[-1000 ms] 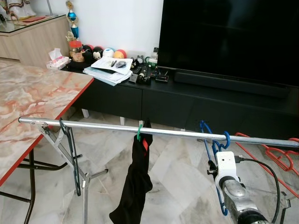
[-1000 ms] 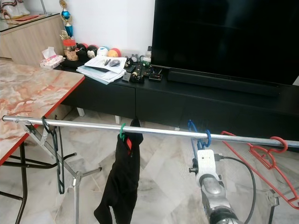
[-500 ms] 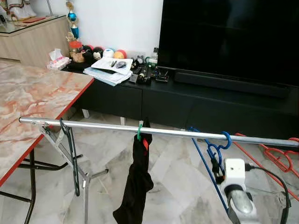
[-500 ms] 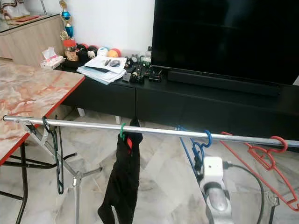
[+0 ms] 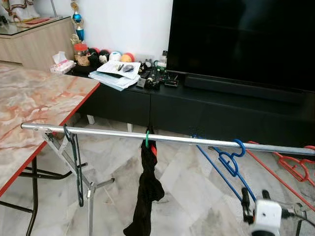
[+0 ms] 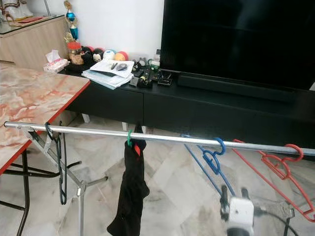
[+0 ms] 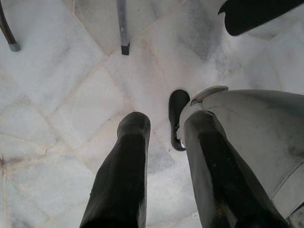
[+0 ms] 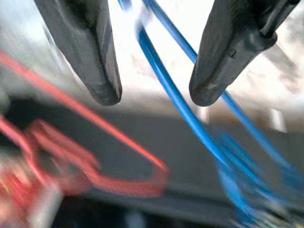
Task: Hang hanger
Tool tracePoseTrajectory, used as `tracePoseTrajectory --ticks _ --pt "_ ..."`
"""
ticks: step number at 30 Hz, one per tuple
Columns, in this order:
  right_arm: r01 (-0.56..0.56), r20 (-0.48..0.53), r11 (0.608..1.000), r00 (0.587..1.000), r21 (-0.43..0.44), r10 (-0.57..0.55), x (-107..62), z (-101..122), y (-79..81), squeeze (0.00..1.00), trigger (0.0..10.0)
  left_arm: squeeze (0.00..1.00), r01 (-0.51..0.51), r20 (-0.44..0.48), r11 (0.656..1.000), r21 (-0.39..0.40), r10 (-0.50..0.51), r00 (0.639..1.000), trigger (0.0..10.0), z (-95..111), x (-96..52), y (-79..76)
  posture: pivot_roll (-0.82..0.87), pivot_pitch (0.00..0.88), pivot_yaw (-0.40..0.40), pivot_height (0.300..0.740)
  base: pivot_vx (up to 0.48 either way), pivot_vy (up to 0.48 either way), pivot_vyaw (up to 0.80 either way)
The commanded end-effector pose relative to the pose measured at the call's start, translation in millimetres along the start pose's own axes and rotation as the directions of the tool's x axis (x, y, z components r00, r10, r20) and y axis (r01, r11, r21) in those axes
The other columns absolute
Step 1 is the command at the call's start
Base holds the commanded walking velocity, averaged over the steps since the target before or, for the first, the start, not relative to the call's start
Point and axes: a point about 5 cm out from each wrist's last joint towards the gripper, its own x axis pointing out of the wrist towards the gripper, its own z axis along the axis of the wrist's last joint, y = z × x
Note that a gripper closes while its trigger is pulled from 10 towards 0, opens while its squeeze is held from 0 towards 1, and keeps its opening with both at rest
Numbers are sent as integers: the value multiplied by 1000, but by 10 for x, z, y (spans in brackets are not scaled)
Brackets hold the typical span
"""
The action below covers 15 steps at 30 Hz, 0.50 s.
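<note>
While our right gripper (image 8: 152,97) hangs spread wide, the thin blue hanger (image 8: 168,90) passes between its black fingers (image 8: 90,52) without a grasp. That wire hanger (image 5: 231,160) is hooked on the shiny metal rail (image 5: 113,132), tilted, beside a red hanger (image 6: 280,164) and a limp black cloth (image 5: 145,196). Our left gripper (image 7: 164,128) hangs parted over marble floor (image 7: 57,95).

Blue hanger (image 6: 212,158) hooked on rail (image 6: 157,138), beside red hanger (image 6: 283,169).
</note>
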Motion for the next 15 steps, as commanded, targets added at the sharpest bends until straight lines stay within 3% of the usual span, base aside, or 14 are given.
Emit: tracePoseTrajectory --ticks 1,4,7,10,13,14,15 --pt "55 -92 998 994 27 -53 -55 -142 -52 0 10000 0 11 -12 1000 19 -11 1000 10000 -12 7 -48 106 0 -32 740 0 0 0" --pt "71 -196 997 979 38 -62 -92 -307 -46 0 10000 0 13 -9 1000 19 -13 1000 10000 5 15 -69 109 0 -34 740 0 0 0" --pt "88 -363 993 930 78 -54 -141 -546 -13 0 10000 0 12 -4 1000 17 -12 1000 10000 24 20 -71 113 0 -37 740 0 0 0" --pt "79 -455 993 890 93 -28 -175 -661 35 0 10000 0 8 0 1000 15 -8 1000 10000 38 21 -45 113 0 -36 740 0 0 0" --pt "-52 -609 995 787 86 94 -262 -848 187 0 10000 0 0 0 1000 13 0 1000 10000 51 16 17 103 0 -27 740 0 0 0" --pt "-89 -639 989 755 122 147 -302 -892 242 0 10000 0 -1 -5 1000 18 1 1000 10000 41 10 40 99 0 -28 740 0 0 0" --pt "-89 -639 989 755 122 147 -302 -892 242 0 10000 0 -1 -5 1000 18 1 1000 10000 41 10 40 99 0 -28 740 0 0 0"
